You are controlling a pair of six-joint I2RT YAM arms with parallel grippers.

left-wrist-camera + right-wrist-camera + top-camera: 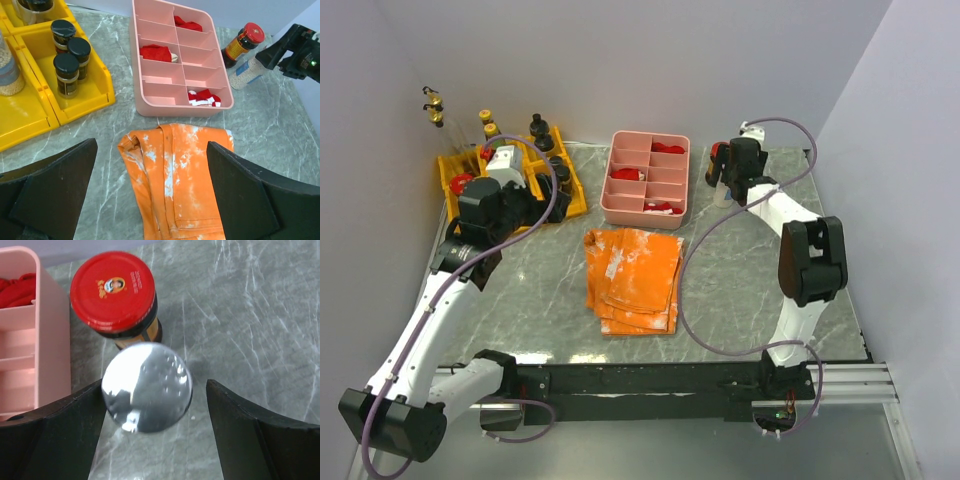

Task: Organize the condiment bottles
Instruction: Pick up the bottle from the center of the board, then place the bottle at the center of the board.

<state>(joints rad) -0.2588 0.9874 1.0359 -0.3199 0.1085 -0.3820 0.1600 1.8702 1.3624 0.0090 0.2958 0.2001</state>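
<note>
A silver-capped clear bottle (147, 387) of white grains stands right of the pink tray, with a red-capped dark bottle (114, 292) just behind it. Both show in the left wrist view, the clear one (246, 73) and the red-capped one (243, 41). My right gripper (154, 385) is open around the silver cap, the left finger (75, 425) close against it and a gap on the right. It shows from above too (725, 180). Three black-capped jars (67, 55) stand in a yellow bin (95, 95). My left gripper (151, 150) is open and empty, beside the bins (520, 195).
The pink divided tray (620, 208) holds red pieces. An orange folded cloth (633, 278) lies at mid table, under my left gripper's view. The yellow bins (575, 200) at the far left hold more bottles, some tall with yellow caps (488, 122). Walls close both sides.
</note>
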